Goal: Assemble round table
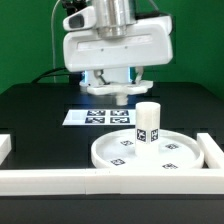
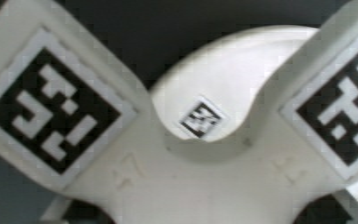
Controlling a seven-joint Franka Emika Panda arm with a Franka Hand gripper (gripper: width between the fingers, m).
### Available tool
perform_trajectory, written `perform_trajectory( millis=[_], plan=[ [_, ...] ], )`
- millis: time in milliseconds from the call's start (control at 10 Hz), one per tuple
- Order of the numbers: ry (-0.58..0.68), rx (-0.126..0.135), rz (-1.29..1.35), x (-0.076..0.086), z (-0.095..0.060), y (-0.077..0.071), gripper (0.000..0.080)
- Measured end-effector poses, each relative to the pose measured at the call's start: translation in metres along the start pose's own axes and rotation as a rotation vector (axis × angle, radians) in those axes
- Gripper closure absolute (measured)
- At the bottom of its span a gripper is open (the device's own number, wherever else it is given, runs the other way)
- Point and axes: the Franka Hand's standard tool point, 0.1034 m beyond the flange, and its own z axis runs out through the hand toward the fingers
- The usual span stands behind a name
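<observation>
The disc (image 1: 168, 157) lies on the table below the gripper (image 1: 120, 90), nearer the exterior camera and well apart from it. The gripper is clamped on the base (image 1: 122, 98), which hangs above the marker board (image 1: 92, 117). The leg (image 1: 148, 124) stands upright on the disc, lower than the gripper.

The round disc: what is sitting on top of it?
A short leg stands upright on the disc, near its middle. Small tags show around it. How the leg joins the disc is hidden beneath it.
</observation>
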Motion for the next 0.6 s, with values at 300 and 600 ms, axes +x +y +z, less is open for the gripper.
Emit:
perform_trajectory(
  millis=[300,600],
  plan=[
    [0.004,0.021,-0.014,0.014,-0.009,-0.026,0.0347],
    [-0.005,0.007,-0.128,0.02,-0.011,-0.031,0.0347]
  ],
)
